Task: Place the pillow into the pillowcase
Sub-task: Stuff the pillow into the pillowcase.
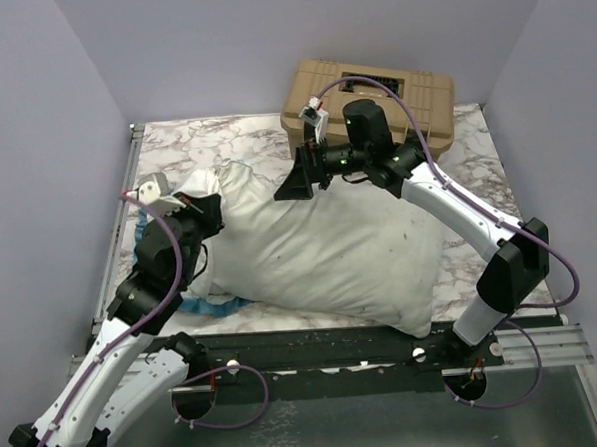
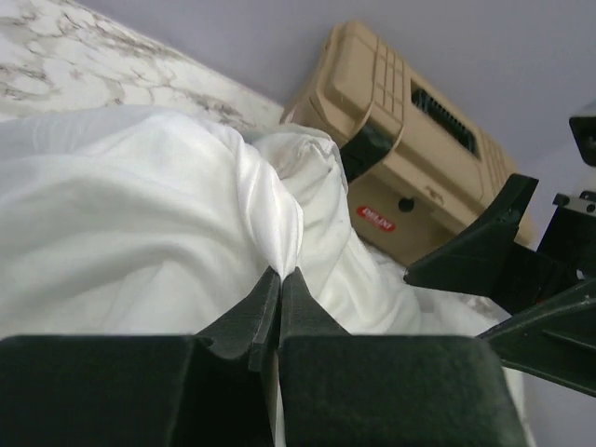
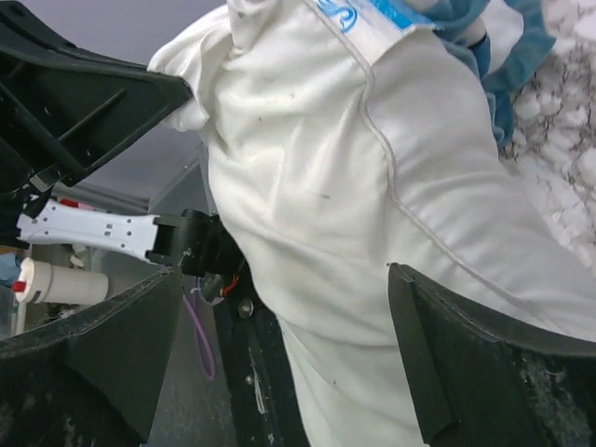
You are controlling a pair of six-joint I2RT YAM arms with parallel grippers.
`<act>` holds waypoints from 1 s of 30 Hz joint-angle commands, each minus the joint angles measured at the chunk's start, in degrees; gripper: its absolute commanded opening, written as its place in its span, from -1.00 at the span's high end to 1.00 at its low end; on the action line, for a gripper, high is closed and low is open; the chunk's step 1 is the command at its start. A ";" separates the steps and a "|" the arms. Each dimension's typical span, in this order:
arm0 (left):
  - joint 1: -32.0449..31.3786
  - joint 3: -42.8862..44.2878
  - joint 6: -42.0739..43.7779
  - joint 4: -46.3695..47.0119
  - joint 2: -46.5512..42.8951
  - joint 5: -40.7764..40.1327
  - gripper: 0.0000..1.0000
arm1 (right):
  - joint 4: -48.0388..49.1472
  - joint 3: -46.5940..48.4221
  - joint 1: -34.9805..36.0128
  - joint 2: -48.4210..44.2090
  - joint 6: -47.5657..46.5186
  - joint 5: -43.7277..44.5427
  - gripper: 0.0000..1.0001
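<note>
Black fingers of the left gripper point(image 2: 280, 272) are filling the bottom of the left wrist view, pressing together on a thin fold of smooth white cloth. That cloth is looking like the plain inner side of the pillowcase point(image 1: 215, 306), whose blue frilled edging is peeking out beneath the left arm in the top view. From above, the left gripper point(image 1: 203, 208) is sitting at the left end of the pillow point(image 1: 330, 247), where the bright white cloth is bunching up. How far the cloth is reaching over that end of the pillow I cannot tell.

Across the middle of the marble table point(image 1: 224, 142) the pillow is lying on its side, plump, wrinkled and faintly speckled, with nearly all of it showing bare. Its right corner is hanging close to the near edge of the table.

Over the pillow's far edge the right gripper point(image 1: 301, 178) is hovering with its fingers standing wide apart and holding nothing. Through the right wrist camera, the right gripper point(image 3: 284, 275) is framing the pillow point(image 3: 307, 186) between its two fingers, and the blue frill point(image 3: 507, 56) is showing at the upper right.

Behind the right gripper, at the table's far edge, a tan plastic case point(image 1: 372, 89) is standing against the wall.
</note>
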 commanded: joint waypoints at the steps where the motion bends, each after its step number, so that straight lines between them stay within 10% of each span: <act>1: -0.32 -3.26 -7.13 3.95 -5.02 -7.95 1.00 | 3.89 2.63 -0.04 1.90 -2.87 0.36 -0.93; 15: -0.36 -0.53 -5.78 3.92 -2.21 -5.72 1.00 | 10.12 24.55 3.69 23.29 3.10 -8.68 -0.86; 17: -0.36 -0.30 -5.61 3.91 -2.47 -6.73 1.00 | 10.77 25.39 4.98 24.40 3.71 -11.25 -0.63; 21: -0.32 0.21 -4.56 3.50 -2.87 -9.44 1.00 | 10.64 24.42 5.94 25.02 5.50 -15.95 0.95; 30: -0.36 6.31 2.35 4.59 1.91 -17.08 1.00 | 9.57 8.76 5.82 11.56 4.08 -18.13 1.00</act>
